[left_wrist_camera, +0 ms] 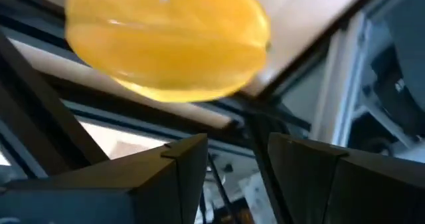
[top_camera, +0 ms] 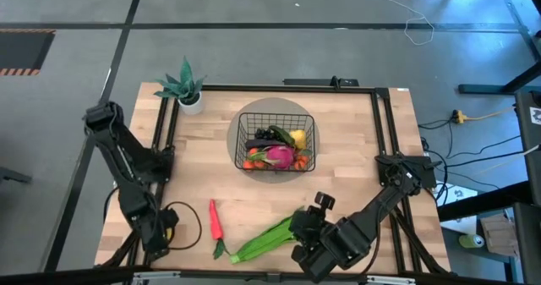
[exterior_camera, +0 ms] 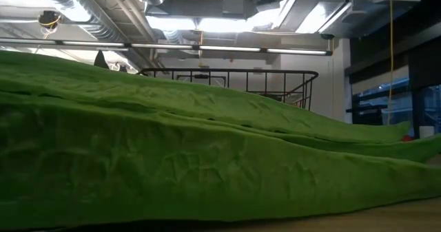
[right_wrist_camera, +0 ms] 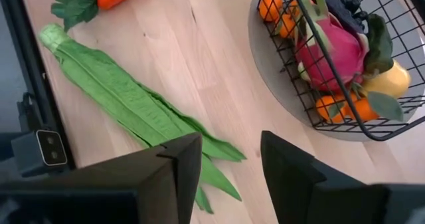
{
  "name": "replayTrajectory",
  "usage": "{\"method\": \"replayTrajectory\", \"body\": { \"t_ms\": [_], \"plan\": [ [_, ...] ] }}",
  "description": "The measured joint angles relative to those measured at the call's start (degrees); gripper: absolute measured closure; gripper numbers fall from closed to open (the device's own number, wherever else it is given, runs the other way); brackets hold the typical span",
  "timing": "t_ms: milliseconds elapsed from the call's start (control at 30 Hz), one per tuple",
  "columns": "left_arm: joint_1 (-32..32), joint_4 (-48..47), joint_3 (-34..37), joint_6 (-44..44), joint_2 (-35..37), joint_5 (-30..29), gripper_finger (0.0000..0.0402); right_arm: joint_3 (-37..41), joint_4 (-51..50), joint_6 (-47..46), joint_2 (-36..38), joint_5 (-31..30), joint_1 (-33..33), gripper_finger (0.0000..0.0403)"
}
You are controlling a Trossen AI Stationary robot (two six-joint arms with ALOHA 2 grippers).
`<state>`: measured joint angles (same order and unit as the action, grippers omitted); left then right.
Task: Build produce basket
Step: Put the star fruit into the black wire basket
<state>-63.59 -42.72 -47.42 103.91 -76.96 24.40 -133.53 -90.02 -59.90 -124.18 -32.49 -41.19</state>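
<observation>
High view: basket (top_camera: 275, 141) sits mid-table on a grey mat (top_camera: 239, 124), holding dragon fruit (top_camera: 281, 156), lemon (top_camera: 298, 137) and oranges. Leafy bundle (top_camera: 269, 238) and carrot (top_camera: 215, 220) lie loose near the front edge. Right gripper (right_wrist_camera: 229, 159), fingers apart and empty, hovers above the bundle, keeping still. Left gripper (left_wrist_camera: 236, 157), open, points at a yellow fruit (left_wrist_camera: 166, 34); potted plant (top_camera: 184, 87) is clear

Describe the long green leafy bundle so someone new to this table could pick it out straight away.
Start at the black wire basket in the middle of the wooden table, then look towards the table's near edge. The long green leafy bundle lies flat there, outside the basket, just ahead of the right hand. Beside it lies a shorter orange carrot; the bundle is all green and far longer.
</observation>
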Motion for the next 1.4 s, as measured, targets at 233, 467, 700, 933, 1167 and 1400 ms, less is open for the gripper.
{"method": "replayTrajectory", "body": {
  "t_ms": [233, 467, 700, 933, 1167, 1400],
  "plan": [
    [-1.8, -4.6, -0.2, -4.7, -6.3, -5.1, 0.0244, 0.0, 0.4, -0.8, 0.0, 0.0, 0.0, 0.0258],
    [1.9, -4.2, -0.2, -14.6, -7.6, -12.6, 0.0244, 0.0, 0.5, -1.2, 0.0, 0.0, 0.0, 0.0258],
    [7.5, -2.3, 0.0, -26.5, -7.8, -34.8, 0.0244, 0.0, 0.6, -1.2, 0.0, 0.0, 0.0, 0.0258],
    [10.0, 2.7, -0.4, -33.9, -7.5, -31.9, 0.0243, 0.0, 0.7, -1.2, 0.0, 0.1, 0.0, 0.0258],
    [9.5, 1.2, -2.4, -36.3, -6.3, -36.1, 0.0243, 0.0, 0.8, -1.2, 0.0, -0.9, 0.0, 0.0258],
    [11.9, -1.1, -2.7, -35.4, -6.3, -47.2, 0.0243, 0.0, 1.1, -1.2, 0.0, -0.9, 0.0, 0.0258]
  ]
}}
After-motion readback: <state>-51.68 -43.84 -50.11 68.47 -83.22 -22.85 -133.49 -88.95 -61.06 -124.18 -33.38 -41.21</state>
